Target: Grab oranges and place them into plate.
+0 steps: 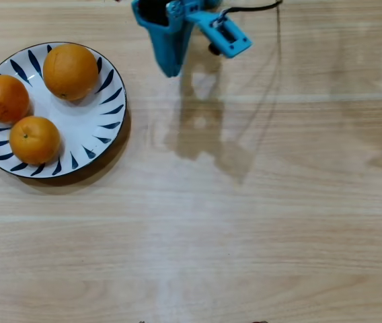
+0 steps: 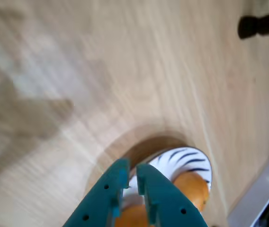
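- My gripper (image 1: 171, 67) sits at the top edge of the overhead view, above bare wooden table (image 1: 258, 222), carrying nothing.
- In the wrist view the two teal fingers (image 2: 113, 184) stand nearly together — only a thin slit between the tips (image 2: 130, 176), nothing caught in it.
- The plate (image 1: 87, 121) lies to the left of the gripper and a little below it in the overhead view, apart from it.
- All three oranges rest on that plate: the largest orange (image 1: 70, 70) nearest my gripper, the second orange (image 1: 3, 98) farthest at the plate's left rim, the stem-dotted orange (image 1: 35, 140) lower down.
- From the wrist camera I see the plate's striped rim (image 2: 191, 163) just beyond the fingertips — orange fruit (image 2: 191, 189) beside the right finger.
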`<state>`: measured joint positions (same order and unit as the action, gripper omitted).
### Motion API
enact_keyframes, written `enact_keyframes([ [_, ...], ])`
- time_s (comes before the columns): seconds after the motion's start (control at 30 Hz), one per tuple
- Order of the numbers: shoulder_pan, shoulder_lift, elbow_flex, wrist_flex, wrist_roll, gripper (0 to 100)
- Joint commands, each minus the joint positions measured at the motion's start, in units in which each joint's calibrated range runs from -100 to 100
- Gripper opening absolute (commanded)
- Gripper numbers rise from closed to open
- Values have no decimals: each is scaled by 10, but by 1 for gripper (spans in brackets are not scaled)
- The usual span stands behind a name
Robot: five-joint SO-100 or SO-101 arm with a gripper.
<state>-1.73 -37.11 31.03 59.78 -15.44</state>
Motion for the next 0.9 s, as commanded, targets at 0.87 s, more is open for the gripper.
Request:
enact_keyframes([
  [0.87,-121,-623,666,-34,90,2],
])
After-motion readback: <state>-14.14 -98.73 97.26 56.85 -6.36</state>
